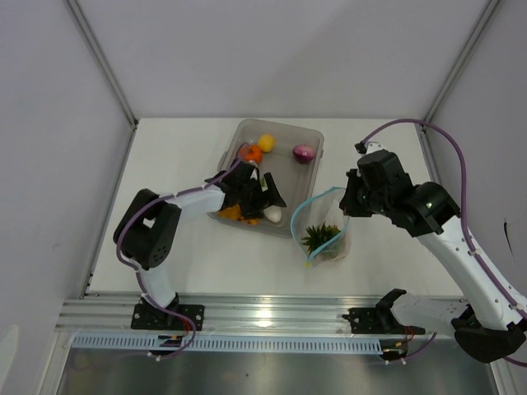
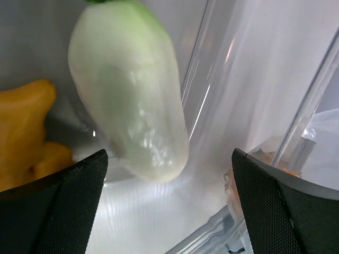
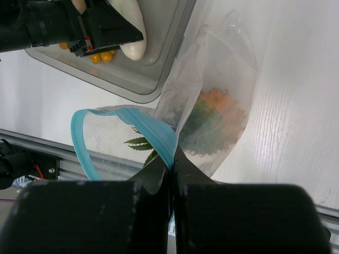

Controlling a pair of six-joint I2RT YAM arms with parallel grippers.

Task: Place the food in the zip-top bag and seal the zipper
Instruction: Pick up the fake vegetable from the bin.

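Note:
My left gripper (image 1: 262, 196) (image 2: 169, 206) is open inside the clear tray (image 1: 284, 125), its fingers (image 2: 58, 206) apart with nothing between them. The white radish (image 2: 130, 90) (image 1: 272, 214) lies just ahead of them, next to an orange piece (image 2: 24, 132). A lemon (image 1: 266, 142), tomato (image 1: 251, 153) and purple onion (image 1: 304, 153) sit at the tray's far end. The zip-top bag (image 1: 332, 243) (image 3: 222, 106) stands right of the tray, its mouth open, with a pineapple inside. My right gripper (image 1: 346, 202) (image 3: 173, 169) is shut on the light blue zipper (image 3: 153, 132), holding that edge up.
The tray's near rim (image 3: 143, 84) lies close against the bag's left side. A metal rail (image 1: 263, 317) runs along the table's near edge, with both arm bases on it. White walls close in the table at the back and sides.

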